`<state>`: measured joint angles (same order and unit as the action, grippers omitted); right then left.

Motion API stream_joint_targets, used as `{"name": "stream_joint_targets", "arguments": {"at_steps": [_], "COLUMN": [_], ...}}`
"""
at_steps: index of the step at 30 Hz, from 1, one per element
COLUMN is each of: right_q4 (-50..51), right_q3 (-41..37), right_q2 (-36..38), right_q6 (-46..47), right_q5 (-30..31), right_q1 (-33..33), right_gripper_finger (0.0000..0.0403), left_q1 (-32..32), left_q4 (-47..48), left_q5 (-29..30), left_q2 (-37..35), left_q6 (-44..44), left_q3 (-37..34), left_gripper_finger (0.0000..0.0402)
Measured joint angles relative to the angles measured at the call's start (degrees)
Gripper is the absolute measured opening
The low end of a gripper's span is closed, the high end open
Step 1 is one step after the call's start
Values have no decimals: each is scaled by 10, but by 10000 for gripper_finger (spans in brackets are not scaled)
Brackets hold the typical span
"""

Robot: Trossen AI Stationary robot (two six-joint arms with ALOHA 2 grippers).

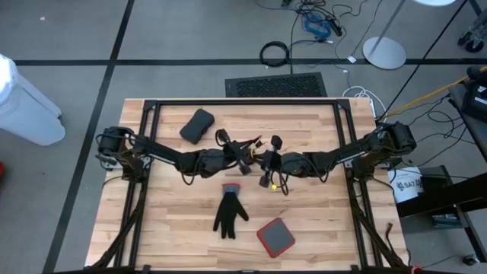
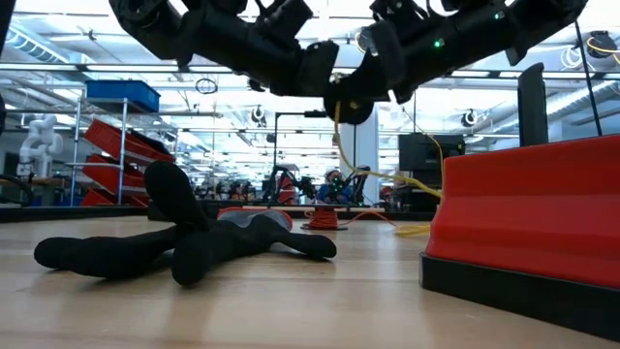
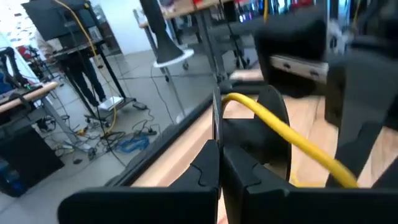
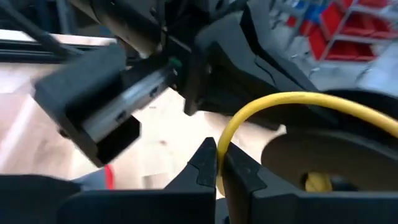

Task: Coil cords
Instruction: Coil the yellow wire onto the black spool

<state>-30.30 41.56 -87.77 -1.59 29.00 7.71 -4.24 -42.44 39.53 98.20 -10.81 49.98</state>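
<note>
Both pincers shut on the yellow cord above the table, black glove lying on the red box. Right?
Not quite. The high view shows the black glove flat on the wooden table, apart from the red box. Left pincer and right pincer do pinch the yellow cord.

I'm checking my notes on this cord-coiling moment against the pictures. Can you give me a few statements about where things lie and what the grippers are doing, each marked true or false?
1. Both grippers meet above the middle of the table. True: the left gripper and the right gripper are close together there.
2. The right gripper is open and holds nothing. False: its fingers are shut on the yellow cord.
3. The black glove lies flat on the table, nearer the front edge than the grippers. True.
4. The red and black square case is stacked on the glove. False: it lies apart from it on the wood.
5. The left gripper is shut on the yellow cord. True: the cord runs from between its closed fingers.
</note>
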Motion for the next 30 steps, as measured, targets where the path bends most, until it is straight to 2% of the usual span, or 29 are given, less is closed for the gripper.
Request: {"name": "stream_joint_targets", "arguments": {"at_steps": [7,17,21,30], "right_q4": [-14,-13,-2,14], "right_q3": [0,0,0,0], "right_q2": [0,-3,-3,-2], "right_q6": [-36,-53,-64,-83], "right_q5": [69,111,135,144], "right_q1": [15,9,9,-2], "right_gripper_finger": [0,0,0,22], "left_q1": [12,27,27,27], "left_q4": [-47,-101,-64,129], "left_q5": [-8,-95,-117,-187], "left_q2": [-1,-9,-44,-166], "left_q6": [42,121,120,116], "left_q3": [0,0,0,-1], "left_gripper_finger": [0,0,0,0]}}
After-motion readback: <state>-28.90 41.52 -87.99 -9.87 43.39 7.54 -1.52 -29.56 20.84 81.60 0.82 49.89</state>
